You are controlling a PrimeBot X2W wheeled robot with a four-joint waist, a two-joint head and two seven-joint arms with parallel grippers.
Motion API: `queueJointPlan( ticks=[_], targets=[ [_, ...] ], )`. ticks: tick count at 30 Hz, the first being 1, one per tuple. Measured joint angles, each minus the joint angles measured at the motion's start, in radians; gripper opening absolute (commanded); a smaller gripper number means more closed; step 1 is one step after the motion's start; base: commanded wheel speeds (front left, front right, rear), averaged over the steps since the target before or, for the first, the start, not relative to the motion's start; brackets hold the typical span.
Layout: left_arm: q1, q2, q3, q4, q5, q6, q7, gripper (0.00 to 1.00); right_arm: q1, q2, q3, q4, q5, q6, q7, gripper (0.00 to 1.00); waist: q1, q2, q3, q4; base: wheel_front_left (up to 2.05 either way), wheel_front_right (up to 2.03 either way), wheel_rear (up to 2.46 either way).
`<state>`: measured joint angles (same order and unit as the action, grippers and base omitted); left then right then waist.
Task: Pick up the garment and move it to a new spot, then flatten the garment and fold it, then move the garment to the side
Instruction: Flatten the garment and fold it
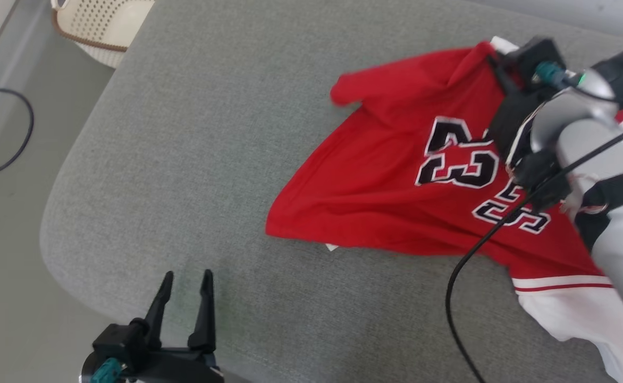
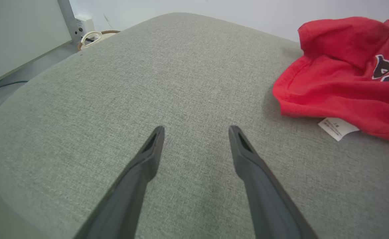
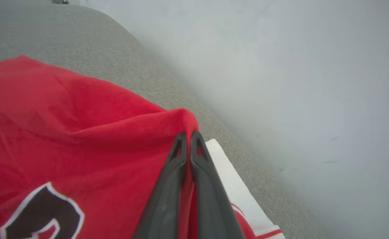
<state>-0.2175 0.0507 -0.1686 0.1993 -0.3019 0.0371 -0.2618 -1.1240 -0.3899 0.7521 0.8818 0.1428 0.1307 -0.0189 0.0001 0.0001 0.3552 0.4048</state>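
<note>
The garment point(image 1: 396, 181) is a red jersey with black and white numbers and a white part, lying crumpled on the right half of the grey cushion point(image 1: 210, 159). My right gripper point(image 3: 188, 136) is shut on a raised fold of the garment point(image 3: 81, 132) at its far edge; red cloth is pinched between the fingers. In the head view the right gripper point(image 1: 495, 61) sits at that far edge under its wrist. My left gripper point(image 1: 186, 276) hovers open and empty over the cushion's near left corner, well apart from the garment point(image 2: 340, 83), whose white label point(image 2: 338, 128) pokes out.
A white perforated basket point(image 1: 104, 26) stands on the floor beyond the cushion's far left corner. Cables point(image 1: 8, 133) lie on the floor to the left. A pale wall point(image 3: 297, 83) runs close behind the cushion's far edge. My right arm's black cable point(image 1: 476, 250) hangs over the garment.
</note>
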Motion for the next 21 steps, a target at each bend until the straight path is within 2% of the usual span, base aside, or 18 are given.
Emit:
queueJointPlan(
  ticks=[13, 14, 15, 16, 21],
  targets=[
    [-0.029, 0.0, -0.107, -0.005, -0.031, 0.018, 0.0, 1.0, -0.176, -0.047, -0.134, 0.153, -0.16, 0.0, -0.024, 0.0, 0.0, 0.0, 0.047, 0.108, 0.0, 0.0, 0.0],
    [-0.029, 0.0, -0.11, -0.005, -0.031, 0.019, 0.0, 1.0, -0.181, -0.044, -0.153, 0.166, -0.157, 0.0, -0.024, 0.32, -0.0001, 0.0, 0.05, 0.114, 0.0, 0.0, 0.0],
    [-0.029, 0.0, -0.113, -0.006, -0.031, 0.021, 0.0, 1.0, -0.183, -0.041, -0.165, 0.181, -0.161, 0.0, -0.016, 0.85, 0.0, 0.0, 0.053, 0.12, 0.0, 0.0, 0.0],
    [-0.029, 0.0, -0.113, -0.006, -0.031, 0.024, 0.0, 1.0, -0.187, -0.034, -0.178, 0.199, -0.165, 0.0, -0.004, 1.0, 0.0, 0.0, 0.057, 0.123, 0.0, 0.0, 0.0],
    [-0.029, 0.0, -0.094, -0.006, -0.029, 0.031, 0.0, 1.0, -0.199, -0.003, -0.233, 0.213, -0.191, 0.0, -0.07, 1.0, -0.0001, 0.0, 0.062, 0.108, 0.0, 0.0, 0.0]
  ],
)
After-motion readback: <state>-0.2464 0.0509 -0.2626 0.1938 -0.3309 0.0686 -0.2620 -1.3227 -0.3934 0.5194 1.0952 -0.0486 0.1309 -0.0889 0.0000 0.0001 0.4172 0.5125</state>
